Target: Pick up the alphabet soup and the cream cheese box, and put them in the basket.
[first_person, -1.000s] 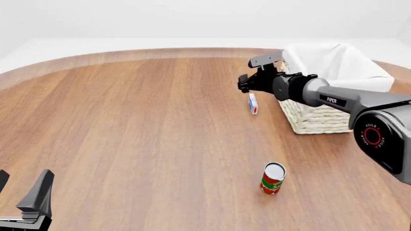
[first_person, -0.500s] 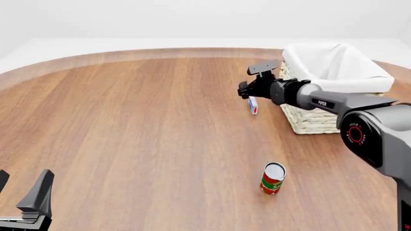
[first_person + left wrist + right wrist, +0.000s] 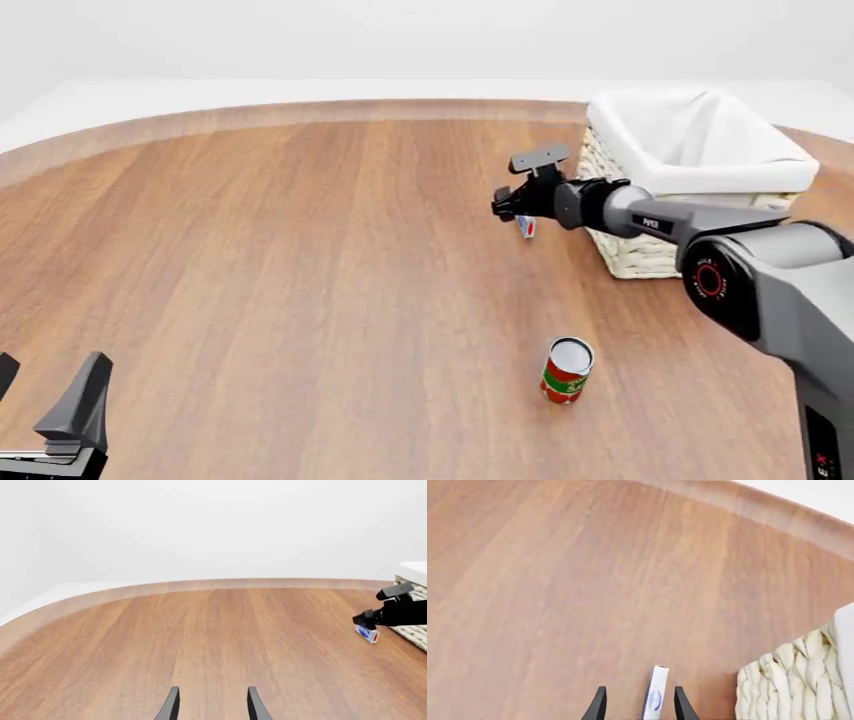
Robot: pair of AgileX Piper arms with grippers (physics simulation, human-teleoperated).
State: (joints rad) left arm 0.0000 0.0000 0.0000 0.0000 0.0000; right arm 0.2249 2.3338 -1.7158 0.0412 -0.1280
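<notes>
The cream cheese box [image 3: 527, 228] is a tiny blue and white box standing on edge on the wooden table, just left of the basket [image 3: 667, 250]. My right gripper [image 3: 511, 206] is open and low over the box. In the right wrist view the box [image 3: 655, 696] stands between the two fingers [image 3: 679, 705], nearer one of them, with the basket's wicker wall [image 3: 787, 685] beside it. My left gripper [image 3: 43, 392] is open and empty at the near left edge. The alphabet soup is the red-and-green labelled can on the table.
The red-and-green labelled can [image 3: 566, 371] stands upright on the table, nearer to me than the basket. The left wrist view shows its own open fingers [image 3: 253, 707], the box [image 3: 367, 634], the right gripper [image 3: 390, 611] and the basket's edge [image 3: 419, 634] far off.
My right gripper has come down and a little nearer, closing in on the cream cheese box. The box, the can and the left arm have not moved.
</notes>
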